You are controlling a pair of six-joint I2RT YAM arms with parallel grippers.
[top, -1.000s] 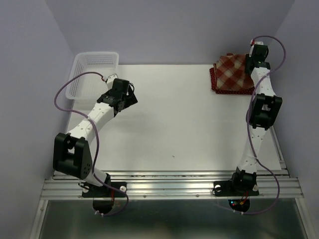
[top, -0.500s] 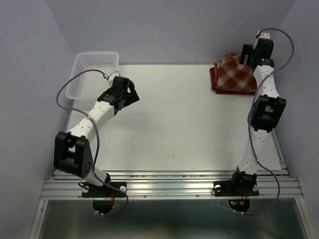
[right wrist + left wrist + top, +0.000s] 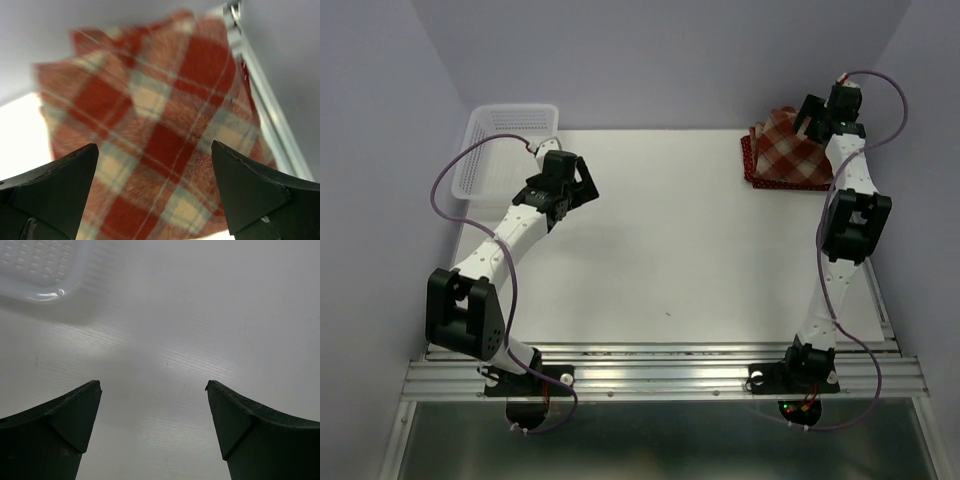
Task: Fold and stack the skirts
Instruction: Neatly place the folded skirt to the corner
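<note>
A folded red-and-cream plaid skirt lies on top of a pile at the table's far right corner, with a dark red dotted skirt showing under its left and front edges. My right gripper hovers open above the pile's back edge, the plaid skirt filling its wrist view between the spread fingers. My left gripper is open over bare table at the left, close to the basket, with nothing between its fingers.
A white slotted plastic basket stands at the far left corner; its corner shows in the left wrist view. A metal rail runs along the near edge, and walls close in on three sides.
My right gripper let go of the plaid skirt, opened and rose slightly behind the pile. The left arm shifted a little toward the basket.
</note>
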